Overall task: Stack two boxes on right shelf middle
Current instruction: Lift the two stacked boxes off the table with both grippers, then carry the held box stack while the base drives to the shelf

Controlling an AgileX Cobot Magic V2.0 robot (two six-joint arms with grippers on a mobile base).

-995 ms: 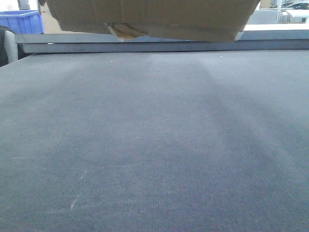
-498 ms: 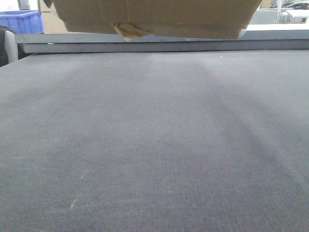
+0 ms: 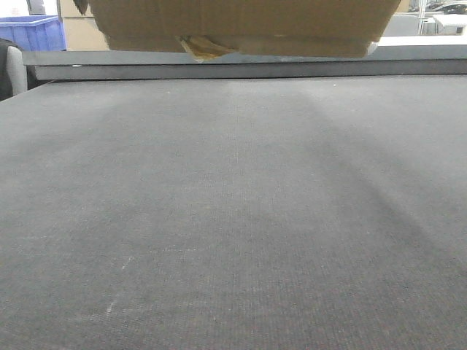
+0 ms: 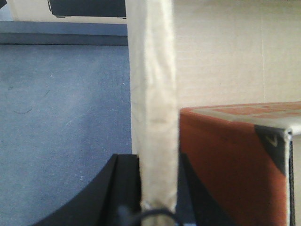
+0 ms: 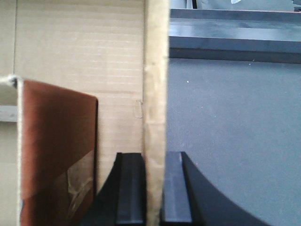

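A tan cardboard box [image 3: 241, 25] hangs in the air at the top of the front view, above the dark grey table [image 3: 233, 219]; a ragged tag of yellowish tape [image 3: 204, 48] dangles from its underside. My left gripper [image 4: 153, 188] is shut on the box's left wall [image 4: 153, 94]. My right gripper [image 5: 155, 188] is shut on the box's right wall [image 5: 156, 94]. A reddish-brown carton lies inside the box, seen in the left wrist view [image 4: 230, 160] and the right wrist view [image 5: 56, 155]. The shelf is out of view; a second box is behind the table at the left.
A blue plastic bin [image 3: 33, 33] stands at the far left behind the table's raised back edge [image 3: 248, 69]. A pale surface [image 3: 430, 40] lies at the far right.
The box has moved a little to the right in the front view; less of its underside shows now.
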